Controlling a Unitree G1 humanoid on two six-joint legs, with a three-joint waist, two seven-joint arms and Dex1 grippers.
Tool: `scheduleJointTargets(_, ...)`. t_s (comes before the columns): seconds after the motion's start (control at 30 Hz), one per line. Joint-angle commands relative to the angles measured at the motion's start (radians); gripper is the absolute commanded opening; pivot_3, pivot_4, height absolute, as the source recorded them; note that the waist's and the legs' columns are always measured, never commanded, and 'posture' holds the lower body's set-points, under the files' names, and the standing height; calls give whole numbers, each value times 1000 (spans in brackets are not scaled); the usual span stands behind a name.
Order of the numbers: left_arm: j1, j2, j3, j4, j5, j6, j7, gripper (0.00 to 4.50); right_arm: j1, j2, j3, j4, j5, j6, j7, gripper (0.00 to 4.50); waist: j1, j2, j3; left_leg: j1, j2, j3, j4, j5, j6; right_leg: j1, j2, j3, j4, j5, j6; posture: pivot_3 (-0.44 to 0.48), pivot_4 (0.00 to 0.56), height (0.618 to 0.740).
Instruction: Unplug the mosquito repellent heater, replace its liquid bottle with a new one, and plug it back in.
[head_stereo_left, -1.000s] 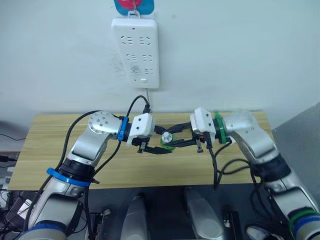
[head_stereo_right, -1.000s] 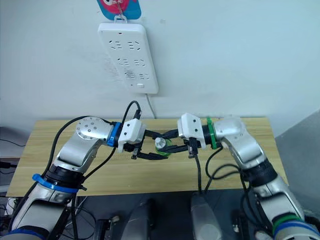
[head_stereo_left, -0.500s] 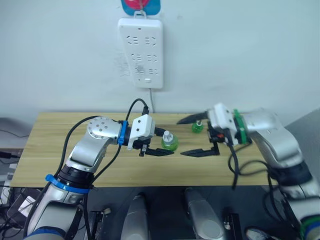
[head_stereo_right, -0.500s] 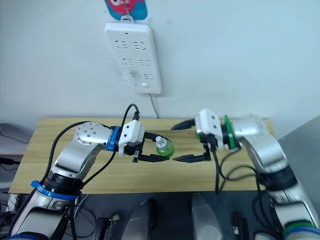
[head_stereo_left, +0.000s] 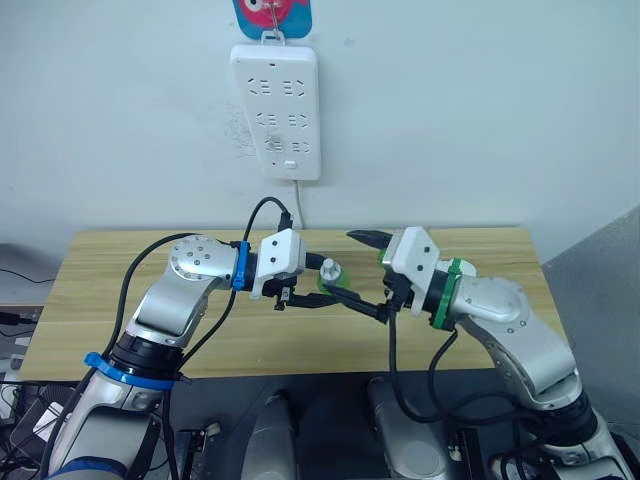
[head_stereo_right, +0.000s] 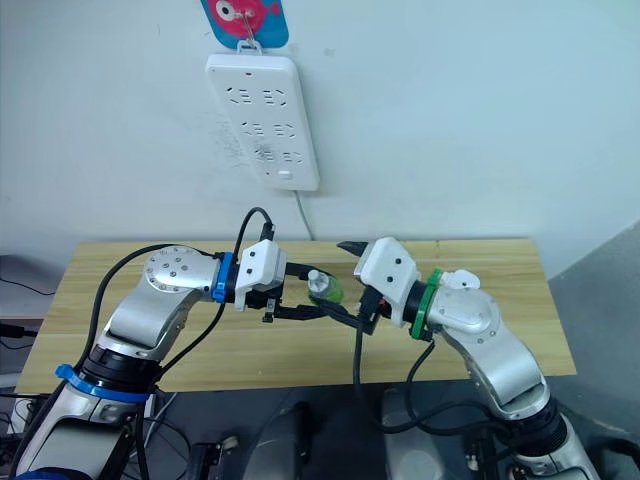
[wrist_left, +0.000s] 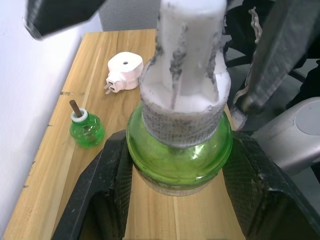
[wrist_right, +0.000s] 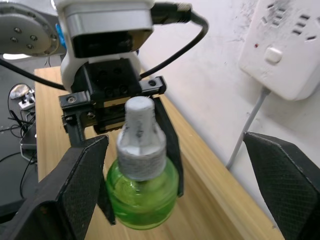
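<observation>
Capped green bottle (wrist_left: 179, 150), the new one, is held above the wooden table (head_stereo_left: 100, 290) in front of the wall-hung power strip (head_stereo_left: 275, 110); its green body is pinched from both sides by the black fingers (wrist_left: 107, 195) of the left gripper (head_stereo_left: 318, 290), and its whitish cap (wrist_right: 140, 132) points up; the bottle is seen in the head views as a small green shape with a pale top between the two grippers. The right gripper (head_stereo_left: 366, 272) is brought up close to the bottle from the side opposite the left gripper; its two fingers (wrist_right: 75, 185) are spread wide, one to each side of the bottle, and no contact with the cap or the body can be seen. The mosquito repellent heater (wrist_left: 124, 71) is lying on its side on the table beyond the held bottle, its metal prongs turned toward the wall side; the old liquid bottle (wrist_left: 87, 129), capless with a dark wick standing up from its neck, is set upright on the table near the heater, apart from it and closer to the wall. A white cord (head_stereo_left: 298, 205) is hung from the bottom of the power strip down toward the table.
</observation>
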Motion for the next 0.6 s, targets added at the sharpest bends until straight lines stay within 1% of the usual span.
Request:
scheduleJointTargets(0.03, -13, -6, -10, 3, 11, -35, -3, 2248, -7, 8, 15, -37, 7, -6, -6, 4500, 0, 0, -3, 0, 0, 0, 0, 0, 0, 0, 0, 0, 0, 0, 0, -235, 254, 740)
scheduleJointTargets(0.17, -10, -14, -13, 6, 15, -48, 4, 2248, -53, 56, 14, 34, -34, -22, -65, 4500, -3, 0, -5, 0, 0, 0, 0, 0, 0, 0, 0, 0, 0, 0, 0, -235, 254, 740)
scheduleJointTargets(0.37, 3, -20, -11, -9, 4, -47, 15, 2248, -60, 58, 16, 61, -27, -17, -54, 4500, -3, 0, -6, 0, 0, -1, 0, 0, 0, 0, 0, 0, 0, 0, 0, -229, 256, 740)
scheduleJointTargets(0.43, 5, -19, -9, -10, 2, -46, 17, 2248, -53, 39, 9, 52, -13, -15, -29, 4500, -3, 0, -6, 0, 0, -1, 0, 0, 0, 0, 0, 0, 0, 0, 0, -229, 256, 740)
scheduleJointTargets(0.6, 17, -4, 1, 3, 6, -59, 12, 2248, -29, -63, -70, 19, 81, 9, 71, 4500, -2, 0, -6, 0, 0, -1, 0, 0, 0, 0, 0, -1, 0, 0, 0, -232, 258, 740)
